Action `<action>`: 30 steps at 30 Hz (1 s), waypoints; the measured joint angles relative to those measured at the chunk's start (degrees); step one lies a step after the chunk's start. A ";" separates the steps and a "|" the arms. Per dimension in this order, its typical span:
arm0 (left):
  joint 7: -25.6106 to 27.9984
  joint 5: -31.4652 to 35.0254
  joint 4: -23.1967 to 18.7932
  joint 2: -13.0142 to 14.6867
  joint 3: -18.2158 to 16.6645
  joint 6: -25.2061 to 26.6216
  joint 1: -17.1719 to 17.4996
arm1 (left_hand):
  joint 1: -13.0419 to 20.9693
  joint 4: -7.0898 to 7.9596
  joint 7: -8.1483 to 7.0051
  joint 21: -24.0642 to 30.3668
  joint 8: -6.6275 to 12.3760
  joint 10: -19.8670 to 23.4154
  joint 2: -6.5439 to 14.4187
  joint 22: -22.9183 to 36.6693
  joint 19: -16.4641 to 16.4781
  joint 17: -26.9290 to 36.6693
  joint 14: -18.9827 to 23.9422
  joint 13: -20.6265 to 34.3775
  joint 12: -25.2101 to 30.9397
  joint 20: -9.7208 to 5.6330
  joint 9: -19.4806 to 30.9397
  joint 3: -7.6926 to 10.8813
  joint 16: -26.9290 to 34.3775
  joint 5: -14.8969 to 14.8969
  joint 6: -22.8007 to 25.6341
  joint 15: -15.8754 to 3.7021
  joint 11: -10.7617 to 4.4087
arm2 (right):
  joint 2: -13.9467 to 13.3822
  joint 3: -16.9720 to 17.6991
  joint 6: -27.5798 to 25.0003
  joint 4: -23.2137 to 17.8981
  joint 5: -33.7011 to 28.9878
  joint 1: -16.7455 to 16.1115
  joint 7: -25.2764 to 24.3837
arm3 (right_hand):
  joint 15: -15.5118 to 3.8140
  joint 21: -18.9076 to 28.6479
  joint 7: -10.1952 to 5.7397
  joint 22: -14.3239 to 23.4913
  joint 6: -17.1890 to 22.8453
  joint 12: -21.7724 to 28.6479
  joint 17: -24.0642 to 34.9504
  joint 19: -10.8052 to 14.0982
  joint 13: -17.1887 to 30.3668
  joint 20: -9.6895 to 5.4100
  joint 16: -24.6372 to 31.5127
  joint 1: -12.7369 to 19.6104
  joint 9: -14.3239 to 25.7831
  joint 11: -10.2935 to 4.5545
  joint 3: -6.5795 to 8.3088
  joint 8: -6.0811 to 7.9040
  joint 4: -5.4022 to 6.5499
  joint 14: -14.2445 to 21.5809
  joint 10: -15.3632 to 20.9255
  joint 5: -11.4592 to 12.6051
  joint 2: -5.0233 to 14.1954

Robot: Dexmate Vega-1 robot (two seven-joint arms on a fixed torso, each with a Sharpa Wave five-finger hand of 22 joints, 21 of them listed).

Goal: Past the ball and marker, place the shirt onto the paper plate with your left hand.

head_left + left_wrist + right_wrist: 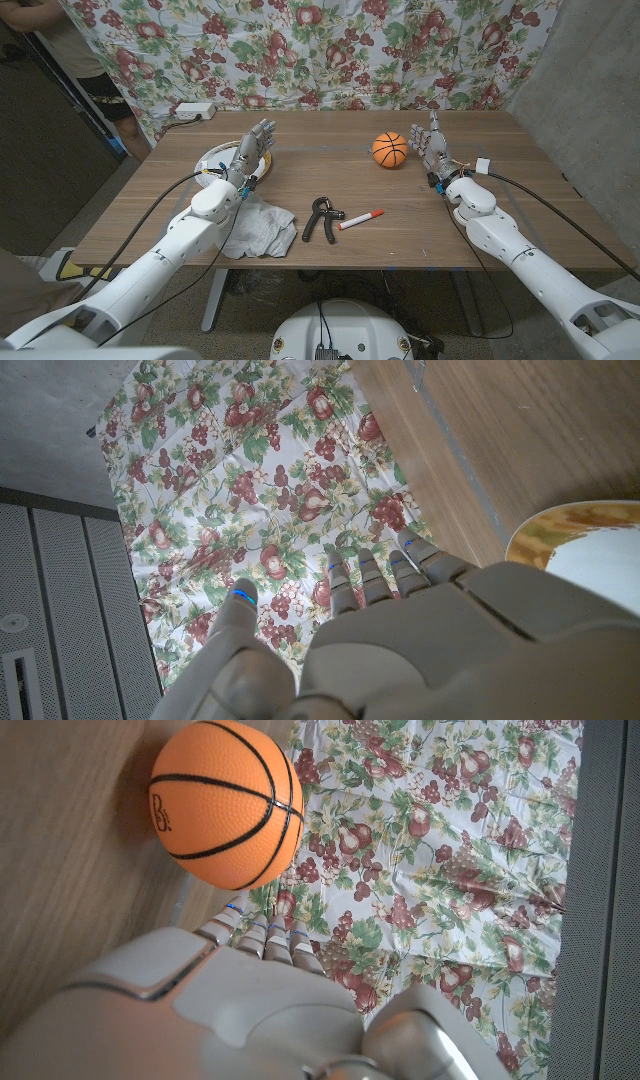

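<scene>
The crumpled white shirt is seen lower left of centre, beside the left forearm. The left hand, fingers spread and empty, is raised over the paper plate. The right hand, likewise empty-fingered, is positioned beside the ball; the marker lies at centre.

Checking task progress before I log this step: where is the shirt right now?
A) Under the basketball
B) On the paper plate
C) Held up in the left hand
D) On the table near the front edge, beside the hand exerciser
D: the shirt lies crumpled on the table left of the hand exerciser, while the left hand hovers empty over the paper plate.
</scene>
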 measured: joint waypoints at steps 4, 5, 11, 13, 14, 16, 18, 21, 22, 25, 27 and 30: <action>0.32 0.69 -0.31 0.08 0.08 -0.14 0.15 | 0.00 0.00 0.21 0.00 0.00 -0.01 0.00 0.00 0.12 0.00 0.00 0.00 0.00 -1.26 0.00 0.00 0.00 0.00 0.21 0.00 0.01 | -0.33 0.02 0.00 -0.44 -0.01 -0.43 0.18 | -0.23 -0.39 0.00 0.00 0.00 0.00 0.00 -0.44 0.00 -0.44 0.00 0.00 0.00 0.09 0.00 0.00 0.00 -0.22 -0.09 0.00 0.00; 0.35 0.82 -0.44 0.12 0.15 -0.22 0.17 | 0.00 0.00 0.21 0.00 0.00 -0.14 0.00 0.00 0.16 0.00 0.00 0.00 0.00 -1.30 0.00 0.00 0.00 0.00 0.21 0.00 0.14 | -0.43 0.04 0.00 -0.55 -0.01 -0.51 0.29 | -0.23 -0.39 0.00 0.00 0.00 0.00 0.00 -0.44 0.00 -0.44 0.00 0.00 0.00 0.22 0.00 0.00 0.00 -0.23 -0.22 0.00 0.00; 0.40 1.85 -0.73 0.15 0.54 -0.76 0.12 | 0.25 -0.32 0.20 0.00 0.00 -0.43 0.25 -0.01 0.42 0.00 0.01 0.00 0.00 -1.57 0.00 0.00 0.00 0.00 -0.23 0.00 0.43 | -1.15 0.20 0.15 -1.27 -0.01 -1.12 0.87 | -0.63 -0.62 -0.30 0.00 -0.31 0.00 0.00 -1.05 0.00 -1.06 0.00 0.00 0.00 0.52 0.01 0.00 0.00 -0.63 -0.52 0.00 0.00; 0.41 2.06 -0.73 0.15 0.54 -0.84 0.12 | 0.25 -0.32 0.20 0.00 0.00 -0.63 0.25 -0.01 0.52 0.00 0.01 0.00 0.00 -1.67 0.00 0.00 0.00 0.00 -0.23 0.00 0.63 | -1.35 0.27 0.15 -1.44 -0.01 -1.33 0.87 | -0.63 -0.62 -0.30 0.00 -0.31 -0.12 0.00 -1.05 0.00 -1.06 0.00 0.00 0.00 0.52 0.01 0.00 0.00 -0.63 -0.52 0.00 0.00; 0.41 2.18 -0.93 0.17 0.70 -0.90 0.08 | 0.25 -0.32 0.20 0.00 0.00 -0.63 0.25 -0.01 0.51 -0.01 0.01 0.00 0.00 -2.05 0.00 0.00 0.00 0.00 -0.22 0.00 0.64 | -1.51 0.37 0.34 -1.60 -0.02 -1.51 1.00 | -0.63 -0.62 -0.30 0.00 -0.31 -0.28 0.00 -1.05 0.00 -1.06 0.00 0.00 0.00 0.52 0.01 0.00 0.00 -0.63 -0.52 0.00 0.00; 0.41 2.43 -1.09 0.20 0.76 -1.01 0.08 | 0.25 -0.31 0.22 0.00 0.00 -0.63 0.25 -0.01 0.72 -0.01 0.01 0.00 0.00 -2.45 0.00 0.00 0.00 0.00 -0.21 0.00 0.64 | -1.76 0.52 0.48 -1.89 -0.01 -1.79 1.04 | -0.63 -0.62 -0.30 0.00 -0.31 -0.28 0.00 -1.09 0.00 -1.44 0.00 0.00 0.00 0.52 0.01 0.00 0.00 -0.63 -0.52 0.00 0.00; 0.49 2.61 -1.30 0.26 0.80 -1.07 0.09 | 0.25 -0.31 0.42 0.00 0.00 -0.63 0.25 -0.01 0.75 -0.01 0.01 0.00 0.00 -2.47 0.00 0.00 0.00 0.00 0.00 0.00 0.64 | -2.08 0.67 0.52 -2.27 0.00 -2.15 1.05 | -0.65 -0.62 -0.30 0.00 -0.31 -0.28 0.00 -1.13 0.00 -1.59 0.00 0.00 0.00 0.52 0.01 0.00 0.00 -0.64 -0.52 0.00 0.00; 0.68 3.01 -1.86 0.44 0.86 -1.16 0.35 | 0.25 -0.31 0.42 0.00 0.00 -0.62 0.25 -0.01 0.75 -0.01 0.01 0.00 0.00 -2.47 0.00 0.00 0.00 0.00 0.00 0.00 0.65 | -2.59 0.94 0.52 -2.87 0.09 -2.75 1.05 | -0.95 -0.62 -0.30 0.00 -0.31 -0.28 0.00 -1.13 0.00 -1.58 0.00 0.00 0.00 0.52 0.01 0.00 0.00 -0.94 -0.52 -0.01 0.00; 0.71 3.09 -1.93 0.45 0.87 -1.18 0.40 | 0.25 -0.31 0.42 0.00 0.00 -0.48 0.25 -0.01 0.69 -0.01 0.01 0.00 0.00 -2.75 0.00 0.00 0.00 0.00 0.00 0.01 0.78 | -2.74 1.03 0.52 -3.03 0.10 -2.93 1.05 | -0.95 -0.62 -0.30 0.00 -0.31 -0.28 0.00 -1.13 0.00 -1.59 0.00 0.00 0.00 0.52 0.01 0.00 0.00 -0.94 -0.52 -0.01 0.00; 0.84 3.43 -2.35 0.61 0.92 -1.19 0.64 | 0.25 -0.31 0.42 0.43 0.00 -0.41 0.25 -0.01 0.72 -0.01 0.22 0.00 0.00 -3.11 0.00 0.00 0.00 0.00 0.00 0.22 0.85 | -3.13 1.20 0.52 -3.42 0.14 -3.37 1.04 | -0.95 -0.62 -0.30 0.00 -0.31 -0.28 0.00 -1.13 0.00 -1.58 0.00 0.00 0.00 0.74 0.01 0.00 0.00 -0.94 -0.74 -0.01 0.00; 1.20 3.87 -3.09 0.91 0.94 -1.19 0.96 | 0.25 -0.31 0.42 0.44 0.00 -0.41 0.25 -0.01 0.71 -0.01 0.22 0.00 0.00 -3.12 0.00 0.00 0.00 0.00 0.00 0.22 0.85 | -3.44 1.39 0.54 -3.74 0.16 -3.80 0.95 | -0.94 -0.62 -0.30 0.00 -0.31 -0.28 0.00 -1.13 -0.01 -1.58 0.00 0.00 0.00 0.83 0.01 0.00 0.00 -0.94 -0.83 -0.01 0.00; 1.73 4.55 -4.17 1.41 0.94 -0.71 1.35 | 0.25 -0.56 0.65 0.44 0.00 -0.41 0.25 -0.01 0.71 -0.01 0.22 0.00 0.00 -3.12 0.00 0.25 0.00 0.00 0.23 0.22 0.85 | -3.71 1.56 0.57 -3.98 0.15 -4.17 0.86 | -0.94 -0.62 -0.29 0.00 -0.31 -0.28 0.00 -1.35 0.00 -1.80 0.00 0.00 0.00 0.83 0.01 0.00 0.00 -0.93 -0.83 -0.01 0.00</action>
